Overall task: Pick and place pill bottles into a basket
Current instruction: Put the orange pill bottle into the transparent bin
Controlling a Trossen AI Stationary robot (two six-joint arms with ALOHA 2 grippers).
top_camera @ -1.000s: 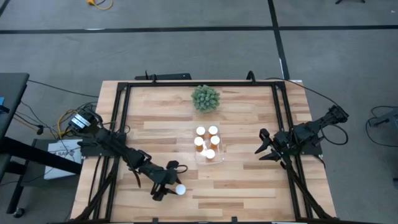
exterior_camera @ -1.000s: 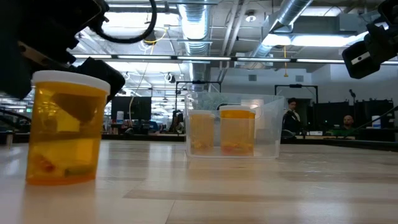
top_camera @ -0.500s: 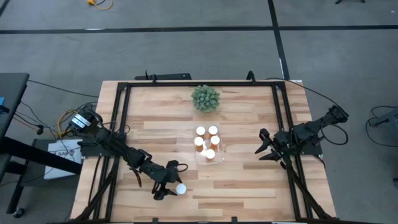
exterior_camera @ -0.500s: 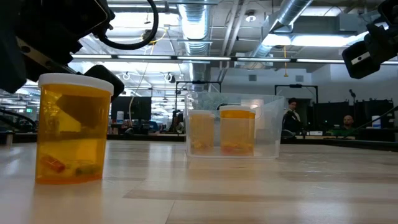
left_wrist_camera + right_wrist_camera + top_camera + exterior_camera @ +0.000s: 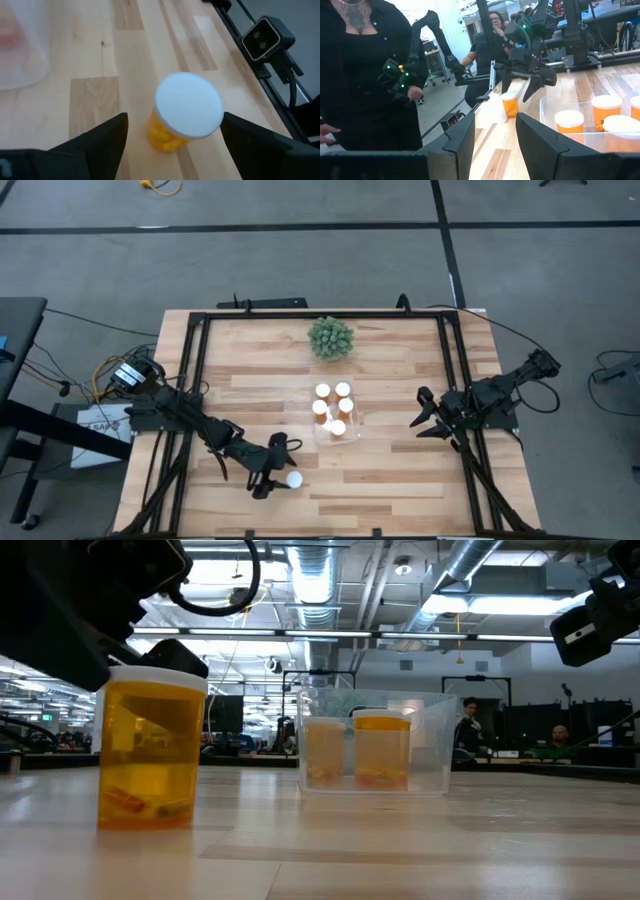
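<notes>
L hand (image 5: 272,476) sits low at the tabletop's (image 5: 400,480) front edge, fingers spread wide either side of the last loose pill bottle (image 5: 292,479). The bottle stands upright between them and is not gripped; the wrist view shows a gap only on the left side of its white cap (image 5: 188,104). Prob lined up this way so a straight squeeze catches the body under the cap.

Mid-tabletop, the clear basket (image 5: 352,430) already holds five bottles (image 5: 334,408), caps up, packed close. That leaves little room, so the sixth likely has to drop in from above. A green plant ball (image 5: 330,337) sits behind it, well apart.

R hand (image 5: 425,420) waits off to the basket's right, fingers apart, holding nothing, clear of the L arm's path.
</notes>
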